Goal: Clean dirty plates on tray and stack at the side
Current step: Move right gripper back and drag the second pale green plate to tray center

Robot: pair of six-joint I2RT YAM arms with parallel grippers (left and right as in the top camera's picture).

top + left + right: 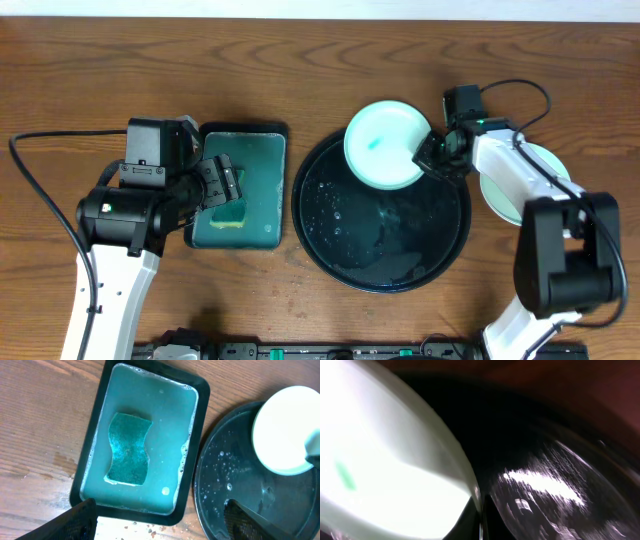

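Note:
A white plate (383, 143) with a small teal smear is tilted over the far part of the large round black tray (340, 235). My right gripper (432, 155) is shut on the plate's right rim. In the right wrist view the jaws (480, 510) pinch the plate (385, 460) edge above the wet tray (560, 485). At least one more pale plate (545, 160) lies to the right of the tray, partly hidden under the right arm. My left gripper (222, 183) is open and empty above the sponge tray. The left wrist view also shows the plate (285, 430) and the round tray (240, 485).
A rectangular black tray (275, 140) with teal liquid holds a teal sponge (129, 450), left of the round tray. The left wrist view shows the open fingers (160, 527) at the near edge of that tray (200, 390). Bare wooden table lies all around.

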